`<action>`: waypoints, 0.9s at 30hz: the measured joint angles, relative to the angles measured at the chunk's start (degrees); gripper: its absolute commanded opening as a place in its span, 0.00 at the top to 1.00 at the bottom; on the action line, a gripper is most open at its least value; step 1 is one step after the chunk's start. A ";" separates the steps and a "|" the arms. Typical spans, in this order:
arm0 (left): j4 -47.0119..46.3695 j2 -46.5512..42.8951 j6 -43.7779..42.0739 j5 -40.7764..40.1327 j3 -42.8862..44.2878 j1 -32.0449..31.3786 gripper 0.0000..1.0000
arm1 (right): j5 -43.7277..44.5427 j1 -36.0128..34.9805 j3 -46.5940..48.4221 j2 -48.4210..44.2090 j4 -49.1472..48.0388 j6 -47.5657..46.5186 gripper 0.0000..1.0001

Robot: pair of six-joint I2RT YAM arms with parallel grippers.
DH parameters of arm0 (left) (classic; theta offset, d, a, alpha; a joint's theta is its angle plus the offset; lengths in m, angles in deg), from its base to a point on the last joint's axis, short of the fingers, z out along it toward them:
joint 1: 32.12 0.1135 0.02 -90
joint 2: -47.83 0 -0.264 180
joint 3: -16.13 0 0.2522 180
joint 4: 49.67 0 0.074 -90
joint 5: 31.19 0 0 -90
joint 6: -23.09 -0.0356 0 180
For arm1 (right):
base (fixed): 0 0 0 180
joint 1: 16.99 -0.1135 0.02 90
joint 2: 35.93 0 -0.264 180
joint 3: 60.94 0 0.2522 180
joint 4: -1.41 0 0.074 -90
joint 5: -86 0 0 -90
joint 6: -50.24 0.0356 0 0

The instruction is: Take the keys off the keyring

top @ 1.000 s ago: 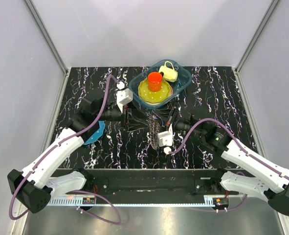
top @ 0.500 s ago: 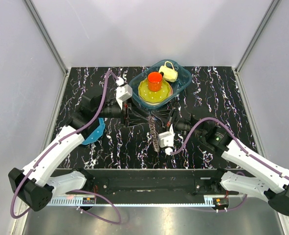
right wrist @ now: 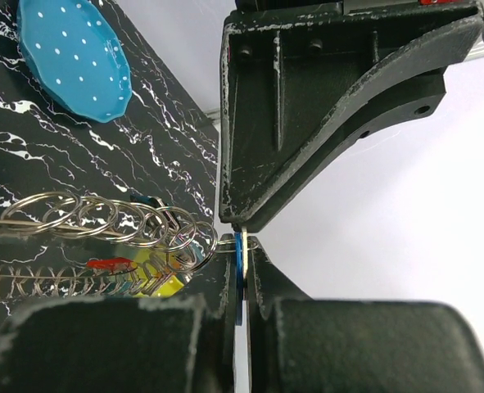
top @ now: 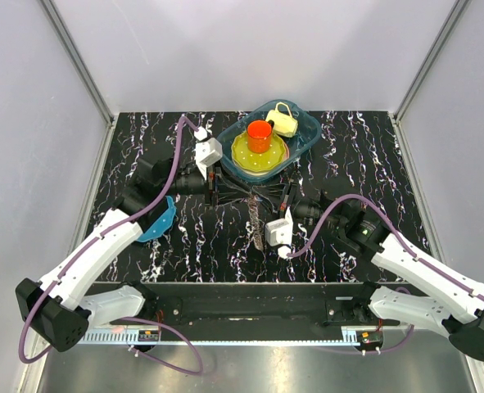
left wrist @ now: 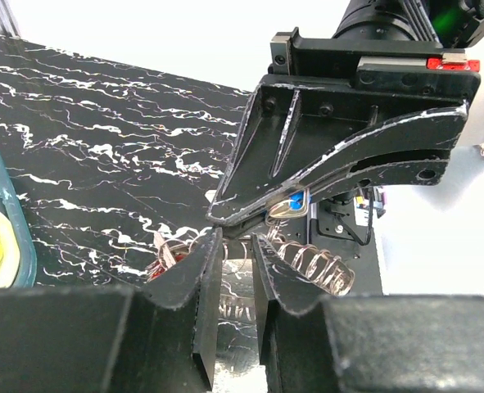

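Observation:
The keys (top: 258, 223) hang as a grey bunch between my two grippers at mid-table. My right gripper (right wrist: 242, 246) is shut on a blue-headed key (right wrist: 239, 274); small split rings (right wrist: 102, 217) and red and yellow key heads (right wrist: 139, 270) trail off to its left. The thin keyring (right wrist: 12, 221) wire runs off to the left. My left gripper (left wrist: 235, 241) faces the right gripper (left wrist: 348, 147) tip to tip. Its jaws stand a narrow gap apart around a thin ring wire, just below the blue-headed key (left wrist: 295, 201). A coil of rings (left wrist: 315, 266) lies behind.
A clear teal tray (top: 307, 131) at the back holds a yellow plate, an orange cup (top: 260, 135) and a small yellow jug. A blue dotted disc (top: 160, 221) lies left of the key bunch, under the left arm. Grey walls close in both sides.
The left gripper's jaws have narrowed from wide apart to a small gap and shifted slightly toward the back. The right gripper has kept its hold and barely moved.

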 measured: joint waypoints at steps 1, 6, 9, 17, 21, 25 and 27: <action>-0.26 0.00 0.00 -0.07 -0.11 0.00 0.78 | 0.00 0.00 0.00 0.00 -0.04 0.17 1.00; -0.98 0.00 0.00 -0.35 -1.16 -0.17 0.79 | -0.02 0.00 0.00 0.00 -0.24 0.83 1.00; -1.44 0.00 -0.02 -0.44 -1.95 -0.68 0.80 | -0.17 0.00 0.00 0.00 -0.46 1.14 1.00; -3.82 -0.02 1.40 0.00 -4.63 -1.66 0.79 | -0.17 0.00 0.04 0.11 -1.29 1.77 1.00; -5.20 -0.04 2.54 0.50 -5.33 -1.79 0.79 | -0.15 0.00 0.09 0.13 -1.86 1.90 1.00; -6.16 -0.31 3.34 0.92 -5.57 -1.77 0.79 | 0.09 0.00 0.09 0.46 -2.36 1.92 1.00; -6.25 -0.85 3.54 1.11 -5.73 -1.79 0.78 | 0.20 0.00 0.09 0.70 -2.49 1.92 1.00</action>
